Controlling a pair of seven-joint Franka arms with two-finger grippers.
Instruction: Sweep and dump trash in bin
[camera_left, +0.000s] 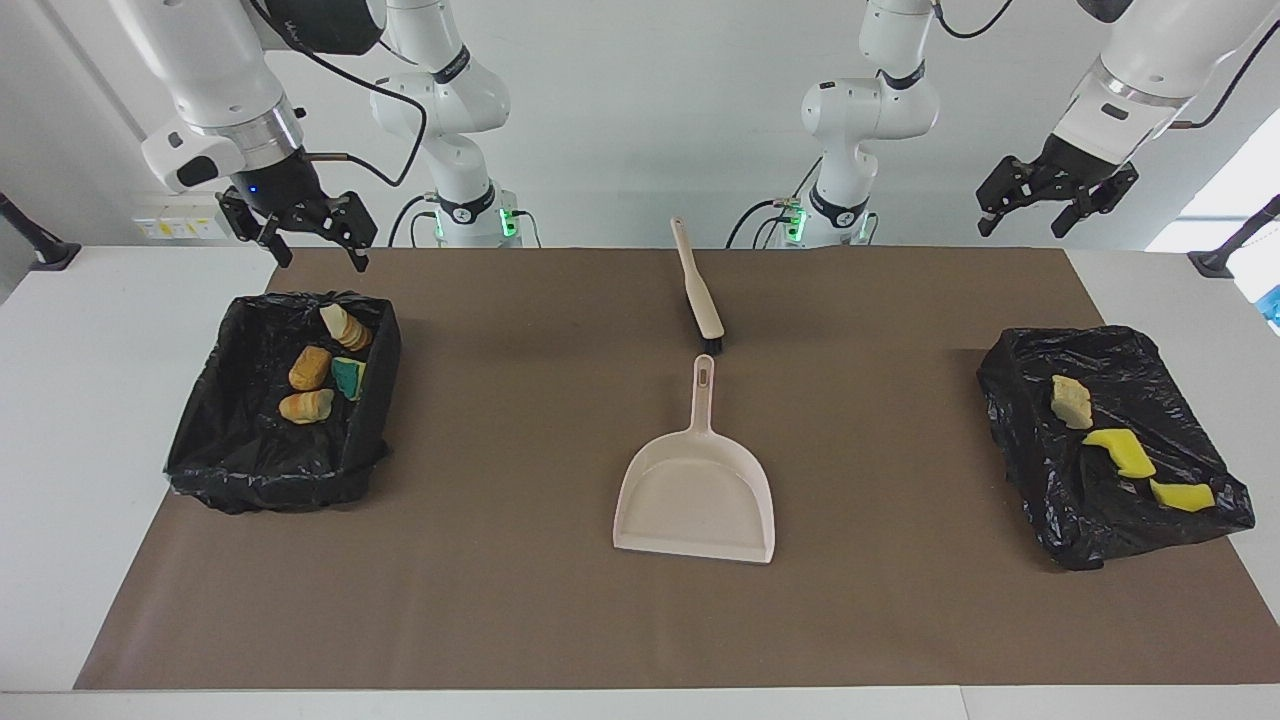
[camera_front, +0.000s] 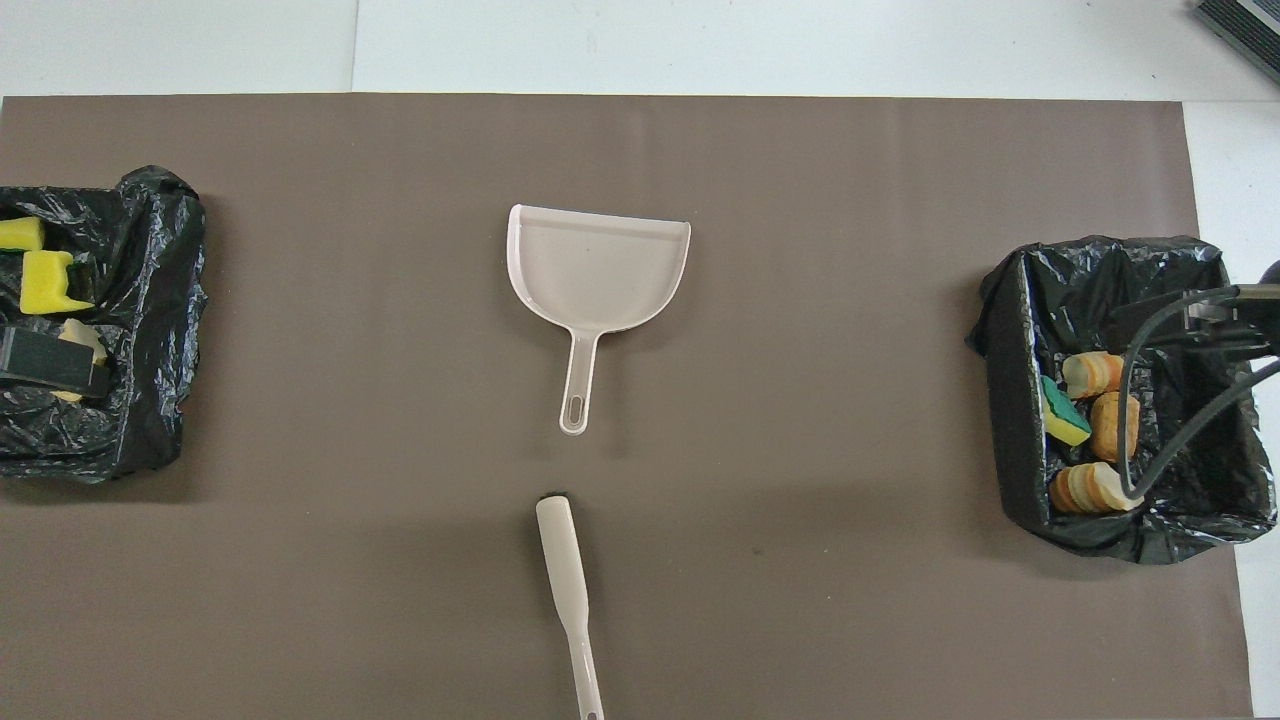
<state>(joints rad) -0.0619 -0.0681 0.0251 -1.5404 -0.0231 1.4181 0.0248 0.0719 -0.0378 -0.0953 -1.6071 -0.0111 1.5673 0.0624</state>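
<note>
Trash (camera_left: 1132, 453) lies in bins; overhead, left gripper (camera_left: 1056, 205) (spread) hides one lump; right gripper (camera_left: 308, 238) spread.

Two bins lined with black plastic bags sit on the brown mat, one (camera_left: 280, 400) at the right arm's end, one (camera_left: 1110, 445) at the left arm's end. The first holds four lumps: three tan-orange bread-like pieces (camera_left: 309, 368) and one green-and-yellow sponge chunk (camera_left: 349, 378). The second holds three: two bright yellow sponge chunks (camera_left: 1122, 451) and what looks like one pale tan piece (camera_left: 1071, 401). There is one beige plastic dustpan (camera_left: 697, 488) and one beige long-handled brush (camera_left: 699, 295).
</note>
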